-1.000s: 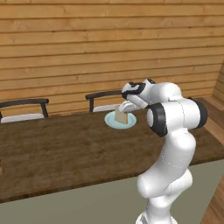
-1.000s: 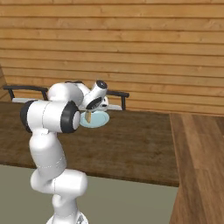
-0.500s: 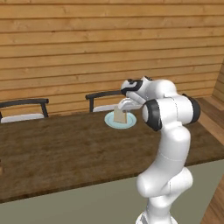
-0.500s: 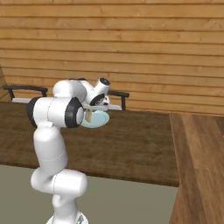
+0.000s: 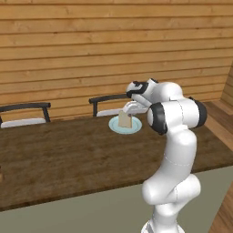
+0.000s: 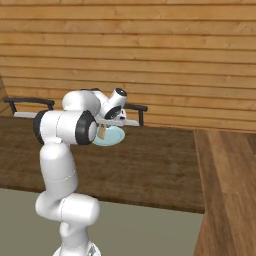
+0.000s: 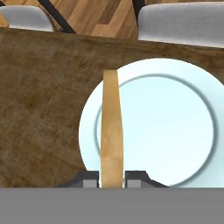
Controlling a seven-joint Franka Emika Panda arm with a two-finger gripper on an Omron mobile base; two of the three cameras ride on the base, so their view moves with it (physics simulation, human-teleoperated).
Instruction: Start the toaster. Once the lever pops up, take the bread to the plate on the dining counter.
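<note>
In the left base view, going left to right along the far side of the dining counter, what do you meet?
Left chair → second chair → bread, held on edge over the plate → gripper → the arm's dark-jointed elbow.

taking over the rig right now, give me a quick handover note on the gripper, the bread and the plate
Gripper: shut on the bread, fingers pinching the slice on edge.
Bread: held upright over the left part of the plate; whether it touches the plate I cannot tell.
Plate: on the dining counter, near its far edge, in front of a chair.
Done: bread carried to the plate.
Left: lower it, open the fingers, pull the arm away.
</note>
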